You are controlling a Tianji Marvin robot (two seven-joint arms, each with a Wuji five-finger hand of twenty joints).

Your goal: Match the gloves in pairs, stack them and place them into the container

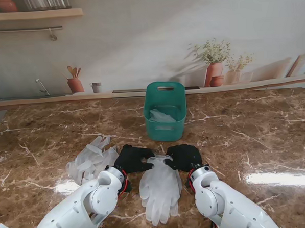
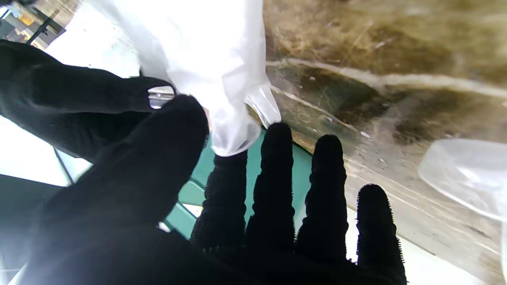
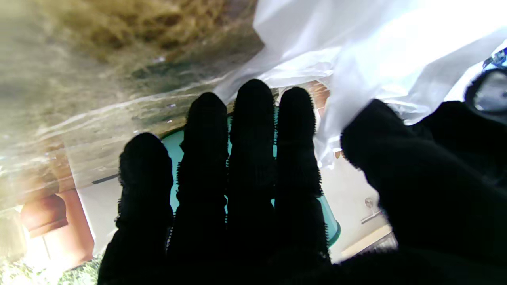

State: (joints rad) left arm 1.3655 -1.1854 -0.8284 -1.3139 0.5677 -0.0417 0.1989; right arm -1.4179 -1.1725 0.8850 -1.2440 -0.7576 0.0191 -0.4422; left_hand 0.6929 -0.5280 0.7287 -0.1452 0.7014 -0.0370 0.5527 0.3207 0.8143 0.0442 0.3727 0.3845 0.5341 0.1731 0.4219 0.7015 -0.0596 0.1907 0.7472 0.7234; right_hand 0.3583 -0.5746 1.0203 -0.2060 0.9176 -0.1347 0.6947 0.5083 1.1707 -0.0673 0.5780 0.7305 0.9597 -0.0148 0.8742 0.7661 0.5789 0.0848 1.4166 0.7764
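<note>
Teal container [image 1: 165,111] upright on the brown marble table [image 1: 256,139], farther from me than both hands, just right of centre; pale translucent glove material visible inside, count not discernible.

Left hand [image 1: 132,158] in black covering, resting at the cuff end of the stacked gloves [image 1: 160,187]; in the left wrist view, thumb and index finger [image 2: 223,186] spread apart, remaining fingers extended and slightly apart. Right hand [image 1: 184,156] at the same cuff end from the right; in the right wrist view, four fingers [image 3: 253,130] straight and together, thumb pressed against glove film. Firm grip by the right hand not confirmable.

Stacked gloves flat on the table between the forearms, long axis running toward me, cuffs farther from me, fingers nearer to me.

Loose clear gloves [image 1: 91,159] crumpled on the table, left of the left hand.
</note>
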